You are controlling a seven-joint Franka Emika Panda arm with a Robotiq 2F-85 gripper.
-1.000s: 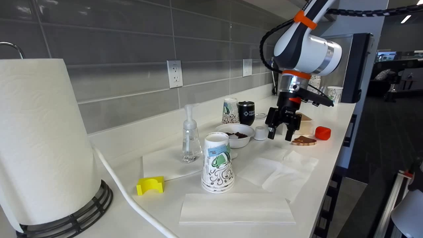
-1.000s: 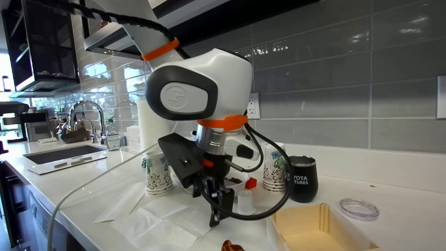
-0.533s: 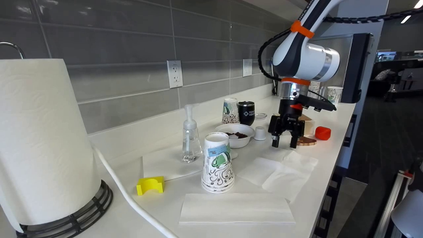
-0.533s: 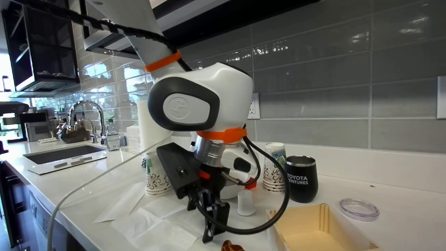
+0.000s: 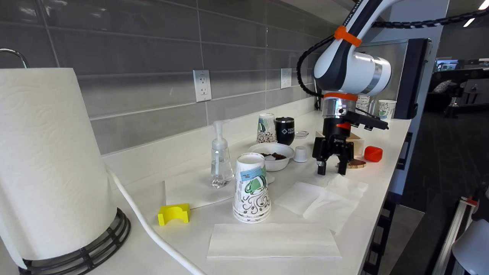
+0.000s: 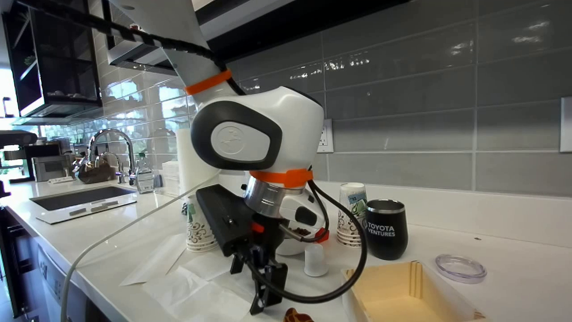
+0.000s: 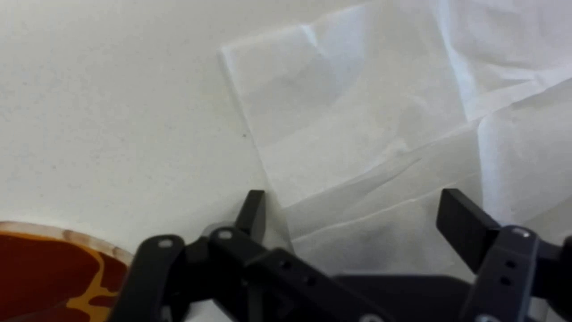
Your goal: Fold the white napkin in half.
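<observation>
White and thin, the napkin [image 5: 332,204] lies creased on the pale counter [image 5: 282,267], between the stacked printed cups [image 5: 253,191] and the counter's outer edge. We find the gripper [image 7: 351,201] pointing down at the napkin's border, its jaws parted wide. In the wrist view, one finger [image 7: 254,214] appears just outside that border, the other over the napkin; whether either touches, we cannot tell. We also record a brown patterned piece [image 7: 49,273] lying near the gripper.

In an exterior view, gray wall tiles [image 5: 126,61] are gleaming at ten o'clock, a light [image 5: 469,22] is glowing at two, and dark floor [image 5: 429,164] is spreading at three.
</observation>
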